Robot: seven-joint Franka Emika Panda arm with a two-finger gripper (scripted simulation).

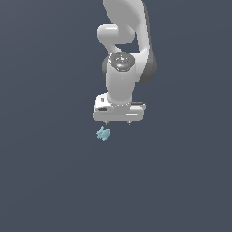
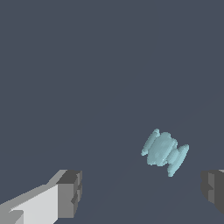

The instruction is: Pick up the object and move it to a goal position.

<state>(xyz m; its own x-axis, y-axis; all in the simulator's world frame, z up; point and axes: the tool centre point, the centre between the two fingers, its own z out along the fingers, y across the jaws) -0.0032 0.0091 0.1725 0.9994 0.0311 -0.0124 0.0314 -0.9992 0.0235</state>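
Overhead, jaws spread wide, holding nothing; turquoise object unmarked, just beside them.

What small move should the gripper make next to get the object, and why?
Probably shift the gripper sideways toward the exterior view's left to centre it over the object, then descend. The jaws stand open and hold nothing. In the wrist view the object sits ahead of the fingers, off-centre toward one of them, not yet between them.

A plain, flat dark slate-blue surface fills both views, unmarked throughout.
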